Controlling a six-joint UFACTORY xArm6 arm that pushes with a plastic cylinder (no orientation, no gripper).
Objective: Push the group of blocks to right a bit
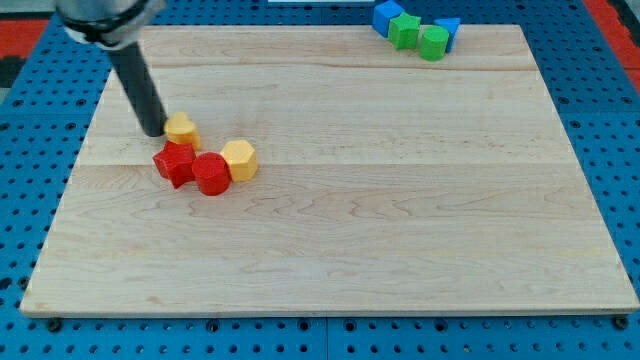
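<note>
A group of blocks lies at the board's left middle: a small yellow block (182, 128), a red star-shaped block (175, 163), a red round block (211, 173) and a yellow hexagonal block (240, 159). The two red blocks touch each other, and the yellow hexagon touches the red round block. My tip (153, 131) is just to the left of the small yellow block, touching or nearly touching it. The dark rod slants up to the view's top left.
A second cluster sits at the board's top right edge: a blue block (386, 14), two green blocks (405, 30) (433, 42) and another blue block (448, 27). The wooden board (400, 200) lies on a blue perforated surface.
</note>
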